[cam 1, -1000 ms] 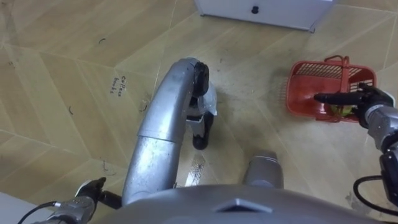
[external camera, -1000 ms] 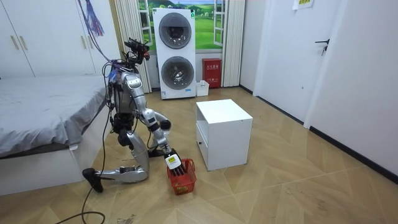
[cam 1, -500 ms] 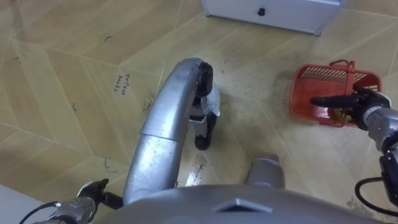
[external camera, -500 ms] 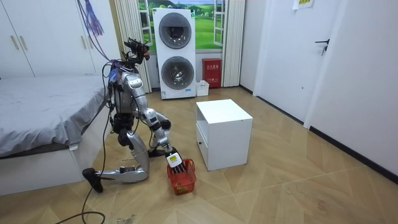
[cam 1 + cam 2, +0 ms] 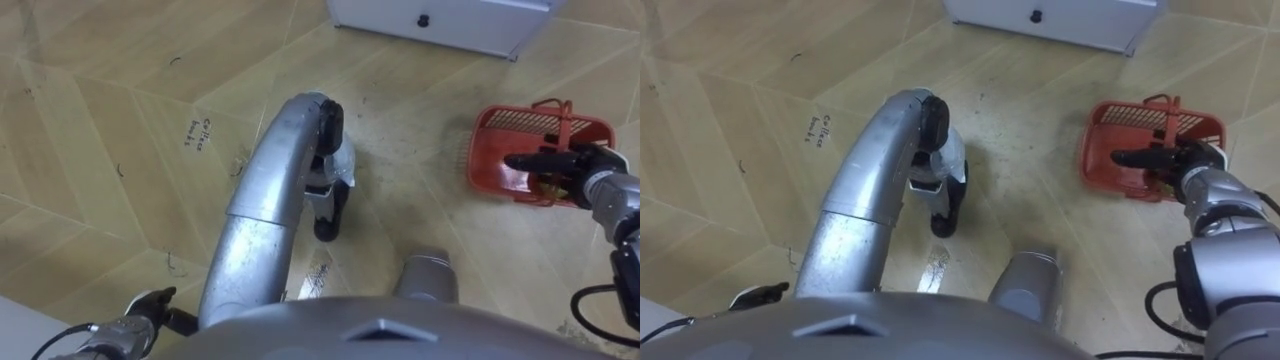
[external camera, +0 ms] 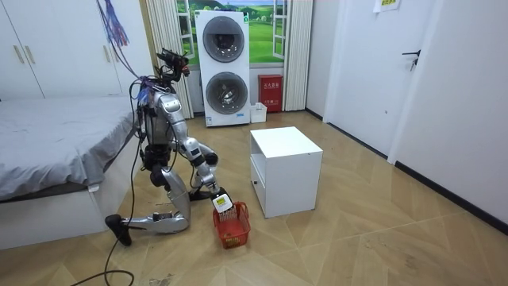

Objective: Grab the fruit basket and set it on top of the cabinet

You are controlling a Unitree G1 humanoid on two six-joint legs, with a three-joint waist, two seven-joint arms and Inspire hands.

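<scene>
Little has changed in the last second: your view slid a touch, and your right hand (image 5: 565, 162) still hovers over the fruit basket (image 5: 500, 135). Nearest you, low at your left, the left hand (image 5: 148, 303) hangs idle; it is open. Further out, the right hand's fingers and thumb are spread apart across the basket, which sits on the floor just short of the white cabinet (image 5: 450, 20). Judging from this, slide the fingers under the upright handle (image 5: 556, 100), curl fully, then lift level.
</scene>
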